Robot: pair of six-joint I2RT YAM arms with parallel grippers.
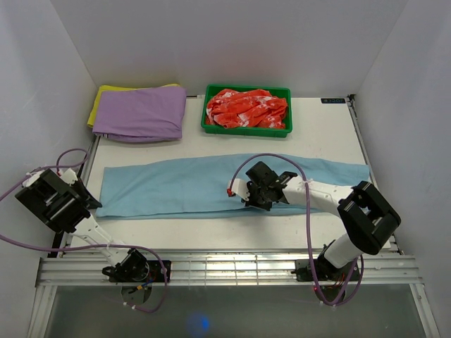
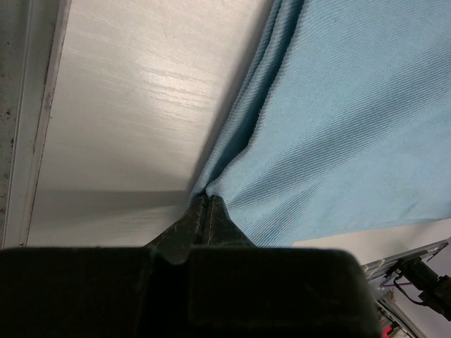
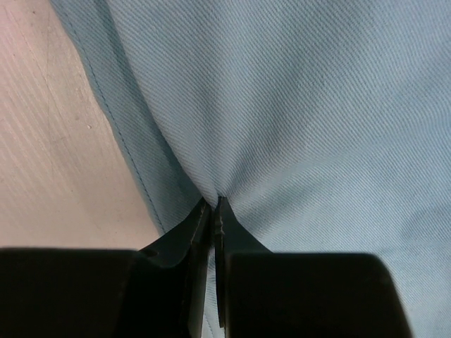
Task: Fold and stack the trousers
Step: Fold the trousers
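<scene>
The light sky-blue trousers (image 1: 183,186) lie flat as a long band across the table, from the left edge to the far right. My left gripper (image 1: 97,205) is at their front left corner. In the left wrist view it (image 2: 204,198) is shut on a pinch of the blue cloth (image 2: 338,127). My right gripper (image 1: 246,200) is on the front edge near the middle of the band. In the right wrist view it (image 3: 215,203) is shut on a pinch of the cloth (image 3: 296,105) just inside the stitched hem.
A folded purple garment (image 1: 141,113) lies on a yellow cloth (image 1: 101,97) at the back left. A green tray (image 1: 246,132) holding a red-and-white patterned cloth (image 1: 246,107) stands at the back middle. White walls enclose the table.
</scene>
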